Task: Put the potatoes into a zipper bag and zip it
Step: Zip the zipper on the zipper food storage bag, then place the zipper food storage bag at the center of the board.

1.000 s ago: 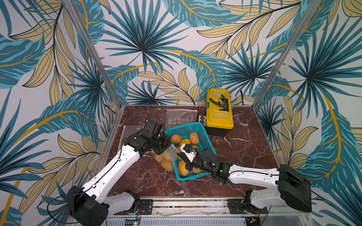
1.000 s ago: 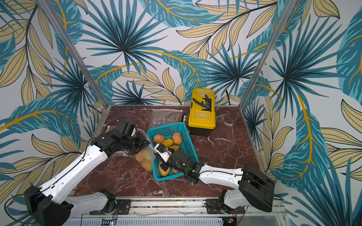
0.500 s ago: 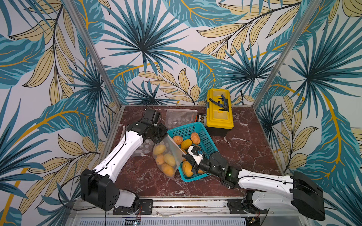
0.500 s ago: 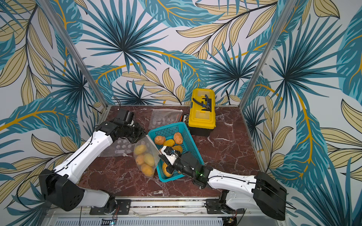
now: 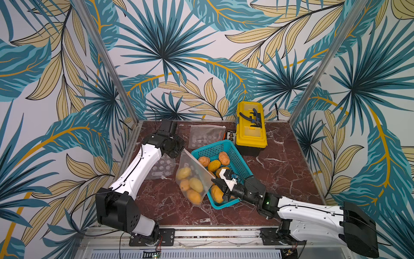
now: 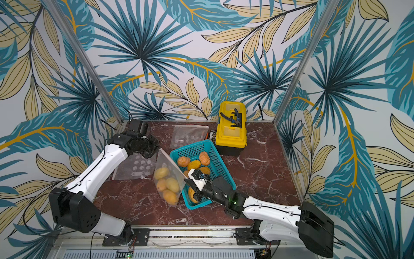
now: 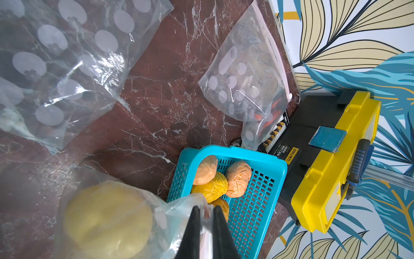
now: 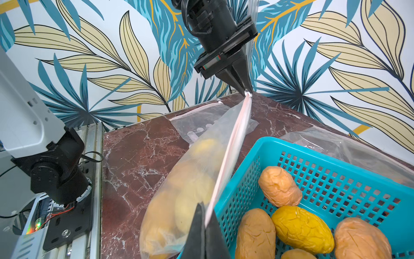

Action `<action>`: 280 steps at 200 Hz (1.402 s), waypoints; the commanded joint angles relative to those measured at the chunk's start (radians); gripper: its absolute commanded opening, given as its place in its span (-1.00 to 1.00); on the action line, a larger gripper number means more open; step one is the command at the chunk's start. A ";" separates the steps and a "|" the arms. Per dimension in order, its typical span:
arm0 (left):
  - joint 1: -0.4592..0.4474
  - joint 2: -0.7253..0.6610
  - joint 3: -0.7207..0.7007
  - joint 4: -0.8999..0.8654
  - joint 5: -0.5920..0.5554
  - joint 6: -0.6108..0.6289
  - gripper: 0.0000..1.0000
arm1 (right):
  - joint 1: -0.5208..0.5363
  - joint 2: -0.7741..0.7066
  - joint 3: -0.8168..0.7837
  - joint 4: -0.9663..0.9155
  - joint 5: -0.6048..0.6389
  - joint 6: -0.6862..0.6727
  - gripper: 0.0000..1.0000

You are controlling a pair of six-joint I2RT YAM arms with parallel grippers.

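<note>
Left end effector and right end effector both clamp the zipper bag rim; weight of the potatoes could pull it free, spilling them

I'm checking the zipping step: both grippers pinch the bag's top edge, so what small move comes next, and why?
Probably ease the zipper bag down onto the table and let go. Its pink zip strip runs as one taut line from the right gripper to the left gripper, apparently closed, with potatoes inside.
</note>
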 commanded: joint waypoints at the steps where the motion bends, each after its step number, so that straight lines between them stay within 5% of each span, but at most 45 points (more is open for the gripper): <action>1: 0.027 0.021 0.041 0.050 -0.055 0.009 -1.00 | 0.010 -0.015 -0.015 0.038 -0.023 0.025 -1.00; 38: 0.032 -0.015 0.045 0.049 0.000 0.012 -1.00 | 0.008 0.078 0.124 -0.084 0.017 0.074 -1.00; 123: 0.117 -0.249 0.033 0.050 -0.234 0.049 -1.00 | -0.117 0.347 0.560 -0.344 -0.134 0.164 -1.00; 201: 0.137 -0.028 0.286 0.052 -0.272 0.142 -1.00 | -0.329 0.700 1.041 -0.538 -0.243 0.198 -1.00; 280: 0.236 0.215 0.549 0.053 -0.279 0.184 -1.00 | -0.379 1.092 1.607 -0.760 -0.282 0.133 -1.00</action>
